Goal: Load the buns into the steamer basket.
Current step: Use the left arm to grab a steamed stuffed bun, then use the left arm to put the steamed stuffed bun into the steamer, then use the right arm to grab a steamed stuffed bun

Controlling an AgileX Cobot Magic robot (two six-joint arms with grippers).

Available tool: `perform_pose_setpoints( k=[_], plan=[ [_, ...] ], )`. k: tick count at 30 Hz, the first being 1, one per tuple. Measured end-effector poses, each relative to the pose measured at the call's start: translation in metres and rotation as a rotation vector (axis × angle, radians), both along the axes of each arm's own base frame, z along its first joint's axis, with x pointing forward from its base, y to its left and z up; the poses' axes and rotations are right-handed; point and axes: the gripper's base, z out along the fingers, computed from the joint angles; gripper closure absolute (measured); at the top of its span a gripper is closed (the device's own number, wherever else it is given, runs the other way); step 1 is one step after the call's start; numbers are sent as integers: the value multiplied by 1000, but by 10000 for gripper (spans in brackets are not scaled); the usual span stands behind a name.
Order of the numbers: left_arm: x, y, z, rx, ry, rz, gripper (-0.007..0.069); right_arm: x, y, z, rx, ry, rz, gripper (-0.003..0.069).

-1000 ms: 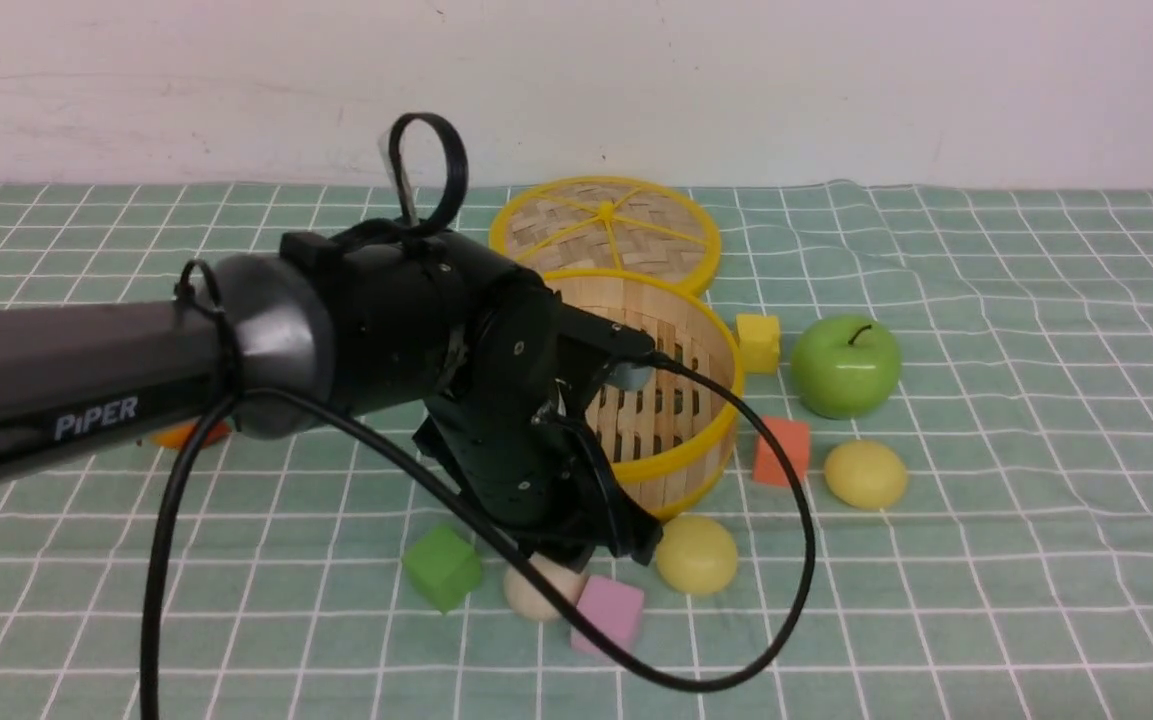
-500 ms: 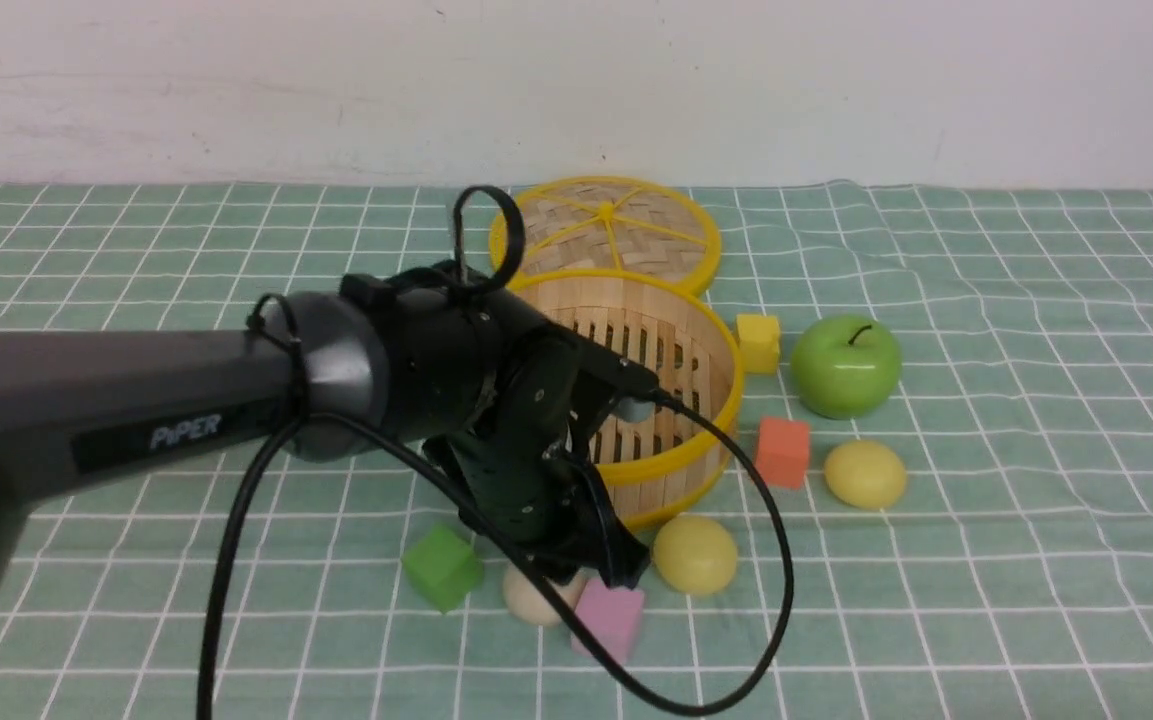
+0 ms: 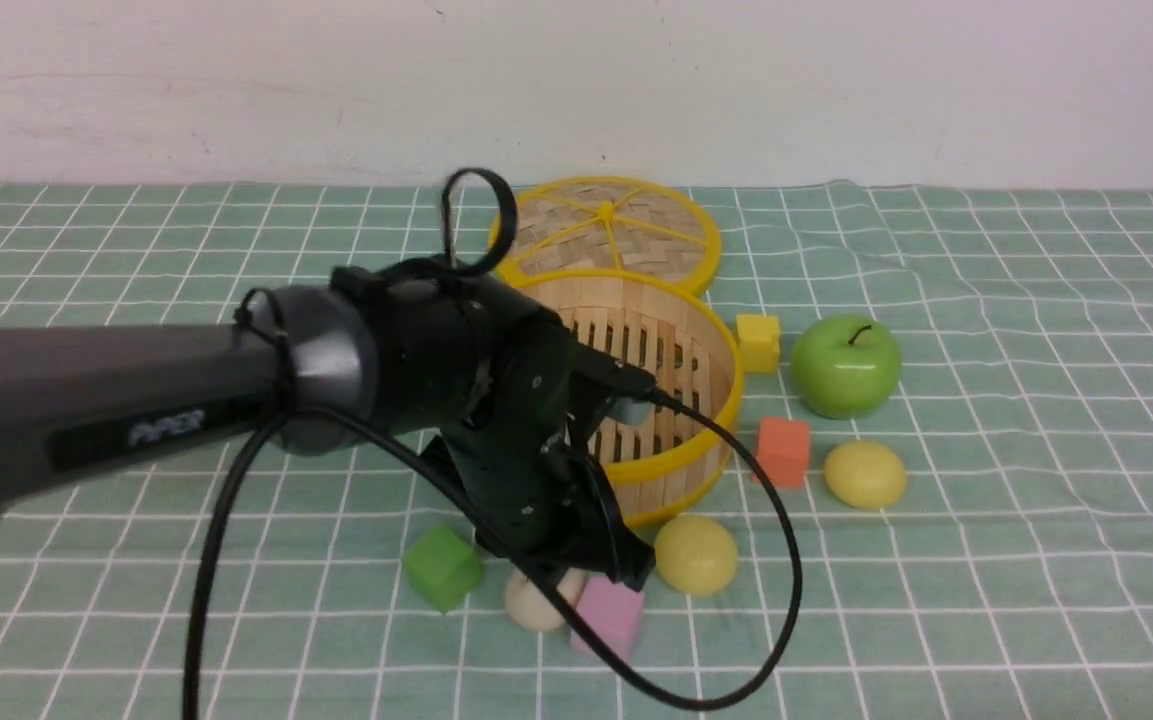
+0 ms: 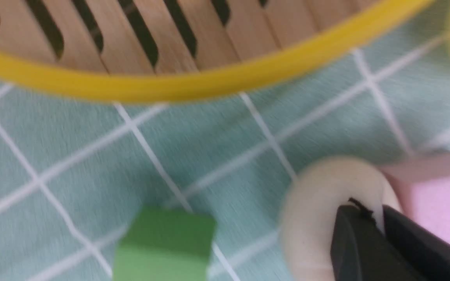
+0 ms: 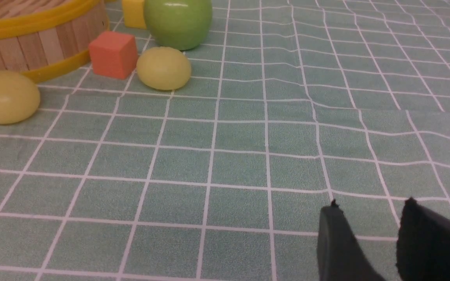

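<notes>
The steamer basket (image 3: 681, 455) stands mid-table; its rim also fills one edge of the left wrist view (image 4: 193, 84). An off-white bun (image 3: 533, 603) lies in front of it between a green and a pink cube. My left gripper (image 3: 586, 572) is low over this bun (image 4: 314, 218). Its jaws (image 4: 373, 210) are together, tips over the bun's top, pinching it. Two pale yellow buns (image 3: 696, 553) (image 3: 866, 474) lie on the cloth and show in the right wrist view (image 5: 6, 96) (image 5: 164, 68). My right gripper (image 5: 369, 207) is open and empty over bare cloth.
The woven lid (image 3: 606, 232) leans behind the basket. A green apple (image 3: 846, 365), a yellow cube (image 3: 758, 342) and an orange cube (image 3: 783, 452) sit to the basket's right. The green cube (image 3: 443, 567) and the pink cube (image 3: 608, 617) flank the off-white bun. My left arm's cable loops over the cloth.
My left arm has lowered slightly, bringing its gripper down onto the off-white bun. The buns, cubes and basket have not moved.
</notes>
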Motion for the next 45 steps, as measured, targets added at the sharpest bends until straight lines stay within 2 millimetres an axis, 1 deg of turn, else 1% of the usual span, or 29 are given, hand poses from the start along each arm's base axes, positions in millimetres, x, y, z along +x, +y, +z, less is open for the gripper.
perform_pose_setpoints(
  k=[1,3,4,6,7,9,10,11,13,14,16,18,23,28,30,32,35,36,37,40,41,42,43,44,45],
  plan=[
    [-1,0,3,-4,5,3,629,0,0,0,0,0,0,419],
    [-4,2,27,-38,-23,8,629,0,0,0,0,0,0,419],
    [-4,2,44,-66,-56,8,629,0,0,0,0,0,0,419],
    [-2,0,66,-106,-108,8,629,0,0,0,0,0,0,419],
    [2,-2,80,-133,-150,7,629,0,0,0,0,0,0,419],
    [11,-5,96,-162,-207,10,629,0,0,0,0,0,0,419],
    [13,-6,99,-168,-217,11,629,0,0,0,0,0,0,419],
    [21,-8,104,-174,-243,14,629,0,0,0,0,0,0,419],
    [38,-9,100,-171,-255,31,629,0,0,0,0,0,0,419],
    [42,-10,100,-173,-260,35,629,0,0,0,0,0,0,419],
    [66,-12,81,-152,-238,62,629,0,0,0,0,0,0,419],
    [79,-13,63,-127,-206,73,629,0,0,0,0,0,0,419],
    [96,-21,28,-68,-147,64,623,0,0,0,0,0,0,419],
    [106,-17,12,-28,-155,79,594,0,0,0,0,0,0,419],
    [108,-16,11,-26,-157,82,586,0,0,0,0,0,0,419],
    [109,-15,9,-23,-156,86,559,0,0,0,0,0,0,419],
    [109,-16,11,-32,-150,91,496,0,0,0,0,0,0,419],
    [108,-16,11,-35,-137,94,457,0,0,0,0,0,0,419],
    [108,-16,12,-36,-138,94,450,0,0,0,0,0,0,419],
    [105,-17,19,-51,-97,108,295,0,0,0,0,0,0,419],
    [105,-18,20,-53,-97,108,287,0,0,0,0,0,0,419],
    [103,-17,29,-65,-85,114,227,0,0,0,0,0,0,419],
    [100,-17,38,-73,-79,116,195,0,0,0,0,0,0,419],
    [97,-15,47,-80,-75,116,176,0,0,0,0,0,0,419],
    [96,-15,52,-86,-79,114,169,0,0,0,0,0,0,419]
  ],
)
